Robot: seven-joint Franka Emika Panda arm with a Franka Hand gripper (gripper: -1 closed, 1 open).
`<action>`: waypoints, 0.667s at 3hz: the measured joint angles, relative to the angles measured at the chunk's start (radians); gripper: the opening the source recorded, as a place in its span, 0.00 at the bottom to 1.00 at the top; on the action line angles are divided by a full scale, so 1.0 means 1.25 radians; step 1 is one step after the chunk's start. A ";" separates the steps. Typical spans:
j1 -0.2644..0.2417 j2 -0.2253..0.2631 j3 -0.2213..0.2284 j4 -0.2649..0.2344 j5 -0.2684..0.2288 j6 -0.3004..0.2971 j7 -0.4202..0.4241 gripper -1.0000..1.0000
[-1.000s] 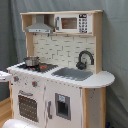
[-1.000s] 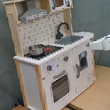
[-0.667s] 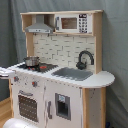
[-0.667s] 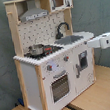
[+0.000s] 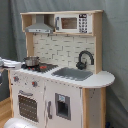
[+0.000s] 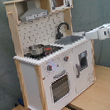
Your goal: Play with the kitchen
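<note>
The gripper itself can't be made out here, so whether it's open, closed or holding anything, I cannot tell; what shows is the white arm (image 6: 101,32) reaching in from the second exterior view's right, its end just beside the counter's rounded end. In the first exterior view a white piece, probably that same arm (image 5: 10,63), pokes in at the left edge near the stove corner. The kitchen (image 6: 53,56) stands upright on a wooden floor (image 6: 99,92) against a grey curtain (image 5: 116,55). On its counter: a small pot (image 6: 36,49) on the stove, the grey sink (image 5: 73,74) mid-counter, the black faucet (image 5: 84,59) behind it. Range hood (image 5: 40,25) and microwave (image 5: 72,23) sit up top
</note>
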 joint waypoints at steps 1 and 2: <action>-0.028 0.027 -0.034 0.005 0.000 0.022 -0.063 1.00; -0.071 0.080 -0.054 0.029 0.000 0.061 -0.106 1.00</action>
